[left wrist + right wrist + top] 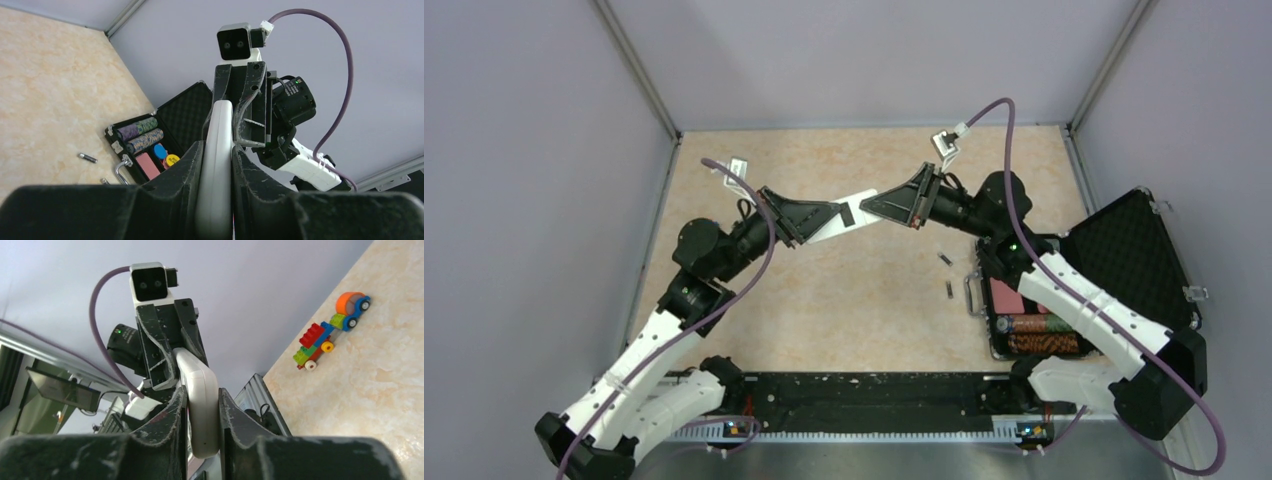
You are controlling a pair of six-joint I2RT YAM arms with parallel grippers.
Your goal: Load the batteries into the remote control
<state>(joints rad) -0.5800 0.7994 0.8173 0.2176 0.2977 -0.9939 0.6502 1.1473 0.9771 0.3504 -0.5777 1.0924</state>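
Item one: my left gripper (816, 222) is closed down on one end of the slim white plastic remote control (852, 213), its two black fingers pressed flat against the long sides. Item two: my right gripper (892, 205) is clamped on the opposite end of the same remote control, jaws narrowed to the width of the bar. The remote control hangs between the two grippers, clear of the beige marbled table (854, 310), well to the left of the open black foam-lined case (1124, 245) and farther from my bases than it. Both wrist views show the bar running edge-on from one pair of fingers to the other. The red panel and the dark recess cannot be made out with certainty. Item three: the batteries (945, 259), two tiny dark cylinders with lighter tips, lie loose on the table just left of the case, near its metal handle (971, 293), apart from each other and from the remote control. Inside the case sit striped poker-chip rolls (1039, 343) and a pink block (1006, 297).
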